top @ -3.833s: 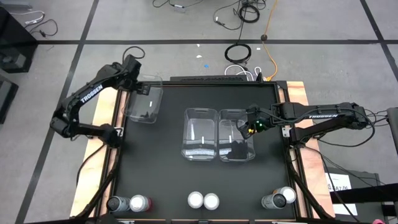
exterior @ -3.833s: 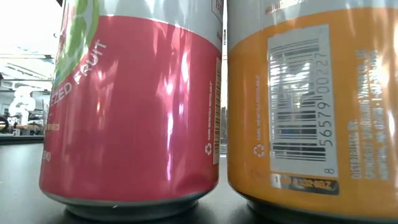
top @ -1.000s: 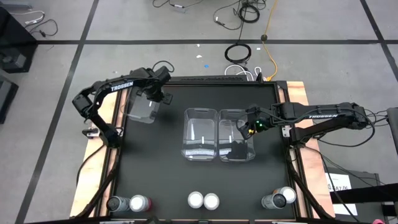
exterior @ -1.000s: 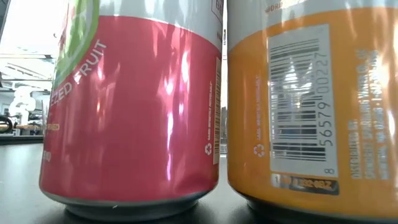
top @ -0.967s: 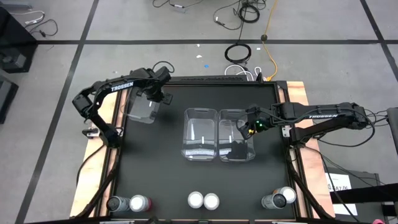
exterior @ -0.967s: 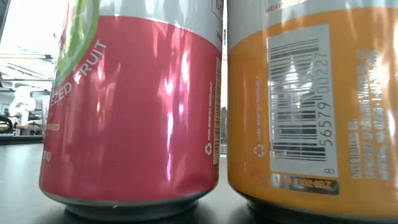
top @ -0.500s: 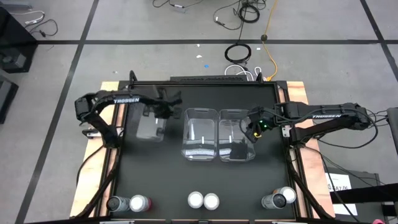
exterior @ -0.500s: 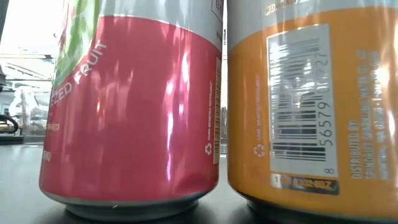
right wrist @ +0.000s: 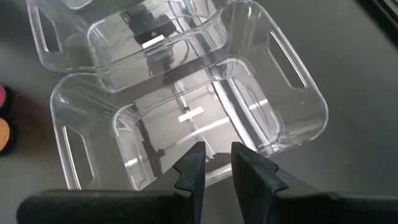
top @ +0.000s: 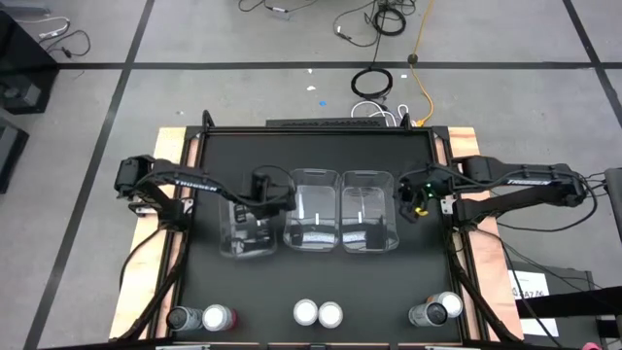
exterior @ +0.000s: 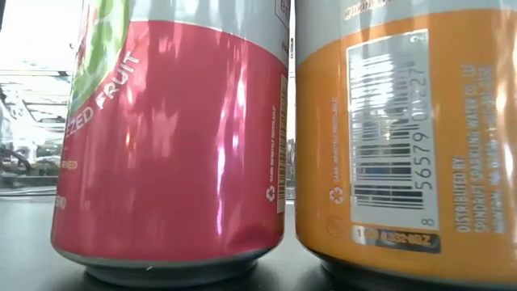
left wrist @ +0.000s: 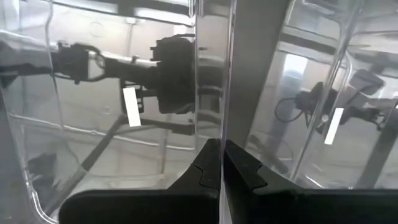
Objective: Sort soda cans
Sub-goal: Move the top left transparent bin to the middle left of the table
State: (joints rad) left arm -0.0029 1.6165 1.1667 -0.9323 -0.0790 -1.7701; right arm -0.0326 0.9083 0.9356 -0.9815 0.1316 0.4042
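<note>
Three clear plastic bins stand in a row at mid-table: left bin (top: 248, 226), middle bin (top: 313, 222), right bin (top: 369, 222). My left gripper (top: 266, 191) is shut on the left bin. My right gripper (top: 409, 199) hovers by the right bin's right wall (right wrist: 261, 144), fingers slightly apart with nothing between them. The soda cans stand in pairs along the near edge: silver (top: 180, 318) and pink-red (top: 216, 317), two pale tops (top: 318, 313), and another pair (top: 437, 312). A pink-red can (exterior: 170, 137) and an orange can (exterior: 404, 137) fill the low view. My left gripper pinches the left bin's right-hand wall (left wrist: 222, 118), the one facing the middle bin, near the middle of its length. One finger is inside the bin and one outside. The fingers come steeply from above. Whether the bin's bottom rests on the table does not show.
The black table top has a raised black border (top: 165, 233). Bare black surface lies between the bins and the cans, and behind the bins. Cables lie on the floor beyond the far edge (top: 374, 83).
My left gripper has swung from the far-left corner toward the table's middle and near side, rolling as it went, and is now shut on the left bin. That bin has turned and now sits beside the middle bin. My right gripper has drawn back toward the right edge, rising and rolling.
</note>
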